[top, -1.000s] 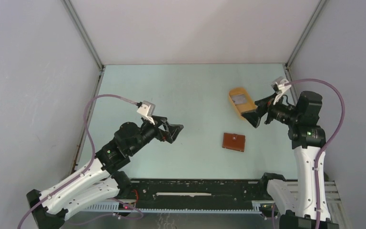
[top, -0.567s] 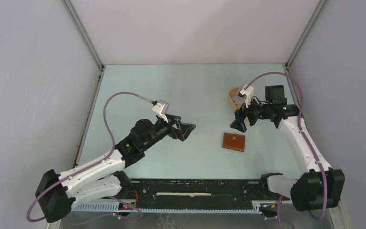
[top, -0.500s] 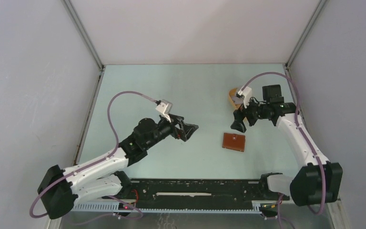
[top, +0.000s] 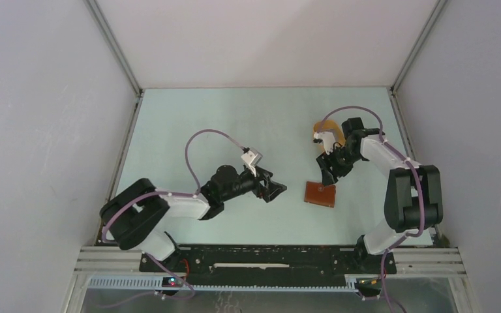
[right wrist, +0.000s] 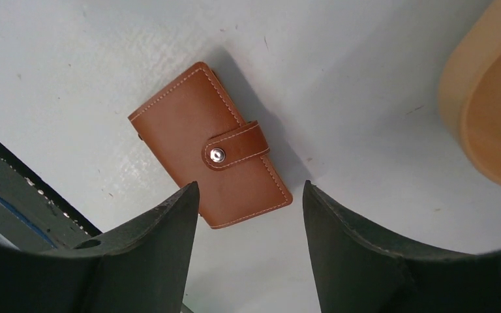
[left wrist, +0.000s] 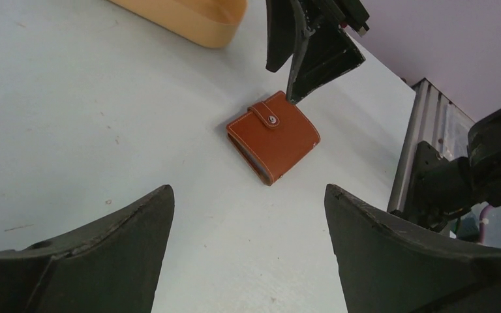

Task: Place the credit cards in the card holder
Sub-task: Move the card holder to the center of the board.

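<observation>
The card holder (top: 319, 194) is a reddish-brown leather wallet lying shut on the table, its snap flap fastened (right wrist: 216, 154). My right gripper (top: 329, 175) hangs open just above its far end, and the wallet (right wrist: 212, 147) shows between the two fingers with nothing gripped. My left gripper (top: 277, 191) is open and low over the table to the left of the wallet (left wrist: 274, 137), a short gap away. The right gripper's fingers (left wrist: 300, 45) stand over the wallet in the left wrist view. The credit cards are hidden in every view.
An orange-yellow oval tray (top: 321, 126) sits behind the right gripper, mostly covered by the right arm; its wall (right wrist: 489, 111) shows at the right of the right wrist view. The metal rail (top: 267, 261) runs along the near edge. Grey walls enclose the table.
The left arm has stretched right toward the wallet. The right gripper has swung from beside the tray down over the wallet. Both sets of jaws have narrowed a little.
</observation>
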